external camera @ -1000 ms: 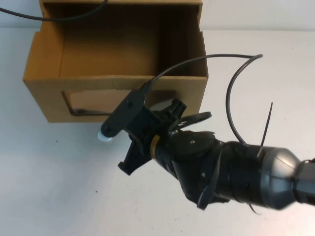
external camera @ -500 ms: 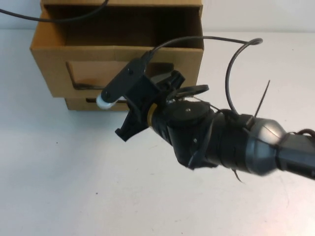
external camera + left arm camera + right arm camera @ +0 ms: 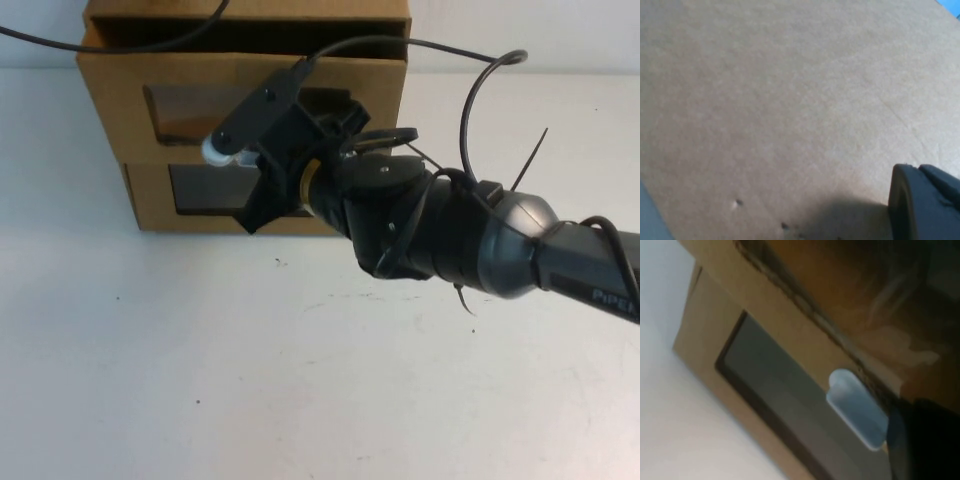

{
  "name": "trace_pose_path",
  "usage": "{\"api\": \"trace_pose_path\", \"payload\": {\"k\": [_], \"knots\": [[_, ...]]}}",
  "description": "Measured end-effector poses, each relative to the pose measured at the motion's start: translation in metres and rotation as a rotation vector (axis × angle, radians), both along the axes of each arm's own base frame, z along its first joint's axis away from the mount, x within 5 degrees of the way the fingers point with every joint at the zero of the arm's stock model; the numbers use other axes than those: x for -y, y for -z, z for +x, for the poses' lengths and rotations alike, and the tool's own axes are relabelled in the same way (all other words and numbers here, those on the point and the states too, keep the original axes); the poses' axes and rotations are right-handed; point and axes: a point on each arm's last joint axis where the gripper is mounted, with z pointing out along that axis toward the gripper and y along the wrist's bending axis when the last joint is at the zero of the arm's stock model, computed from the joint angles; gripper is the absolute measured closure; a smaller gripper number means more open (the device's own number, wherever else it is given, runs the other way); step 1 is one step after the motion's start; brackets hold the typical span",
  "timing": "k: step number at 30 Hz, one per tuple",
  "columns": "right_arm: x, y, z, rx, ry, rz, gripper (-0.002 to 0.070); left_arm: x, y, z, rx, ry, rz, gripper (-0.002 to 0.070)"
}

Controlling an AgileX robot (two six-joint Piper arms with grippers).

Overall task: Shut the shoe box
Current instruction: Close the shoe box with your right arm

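Observation:
The shoe box (image 3: 115, 100) is the upper brown cardboard drawer, with a clear window (image 3: 185, 112) in its front. It sticks out slightly from its sleeve (image 3: 250, 10), with a dark slot showing behind its front. My right gripper (image 3: 262, 205) is shut and empty, against the box fronts at the windows. In the right wrist view a white tab (image 3: 855, 407) sits at the seam between the two boxes; I cannot tell whose it is. My left gripper (image 3: 927, 205) is close to a plain cardboard surface (image 3: 790, 100) and is out of the high view.
A like cardboard box (image 3: 150, 205) with its own window (image 3: 205, 190) sits under the shoe box on the white table (image 3: 200, 360). My right arm (image 3: 470, 240) and its cables (image 3: 470, 130) reach in from the right. A black cable (image 3: 60, 40) crosses the sleeve's top left.
My right gripper has moved away from me against the drawer front. The drawer has slid back almost fully into its sleeve, and the lower box has come into view.

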Motion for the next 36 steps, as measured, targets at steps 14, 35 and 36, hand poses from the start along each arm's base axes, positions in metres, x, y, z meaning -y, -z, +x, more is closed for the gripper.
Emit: {"api": "trace_pose_path", "payload": {"k": [14, 35, 36], "knots": [[0.001, -0.003, 0.040, 0.034, 0.015, 0.048, 0.0687, 0.000, 0.000, 0.000, -0.003, 0.005, -0.005, 0.0680], [0.001, -0.006, 0.041, -0.024, 0.023, 0.134, 0.0687, 0.002, -0.002, -0.001, 0.000, 0.022, -0.029, 0.0680], [0.001, -0.006, 0.041, -0.030, 0.029, 0.141, 0.0687, 0.003, -0.002, -0.001, 0.002, 0.027, -0.036, 0.0680]]}}
